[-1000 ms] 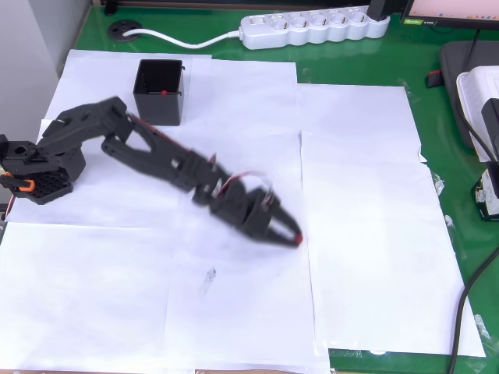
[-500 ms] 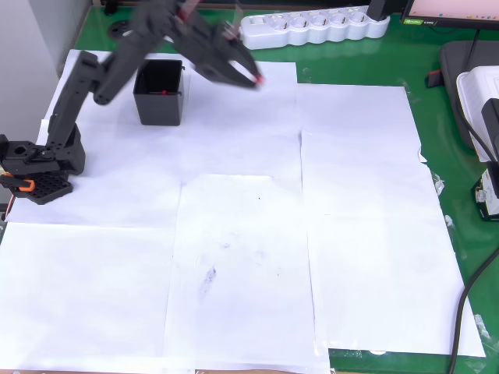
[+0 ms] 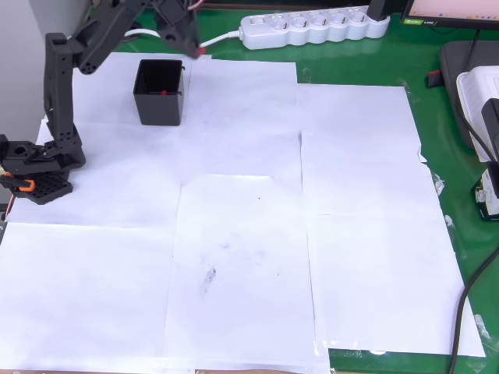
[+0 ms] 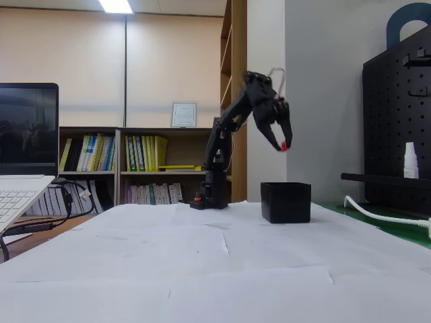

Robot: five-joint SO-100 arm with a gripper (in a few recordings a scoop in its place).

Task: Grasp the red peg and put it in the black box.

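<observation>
The grasp looks done: the gripper [image 4: 282,144] is up in the air with its fingers pinched on the peg [image 4: 284,146], a small red dot showing right at the tips. From the side, it hangs well above the box [image 4: 286,202] and roughly over it, tips pointing down. From above, the peg [image 3: 201,53] sits just past the box's [image 3: 160,111] upper right corner, so I'd say it isn't lined up over the opening yet. There is also a small red speck inside the box near the rim in the overhead view; I can't tell what it is. What's left, as I judge it, is to bring the tips a little back over the opening, come down, and let go. The box stands on the white paper sheets [image 3: 242,234] near the arm's base [image 3: 35,167], with nothing between it and the gripper.
</observation>
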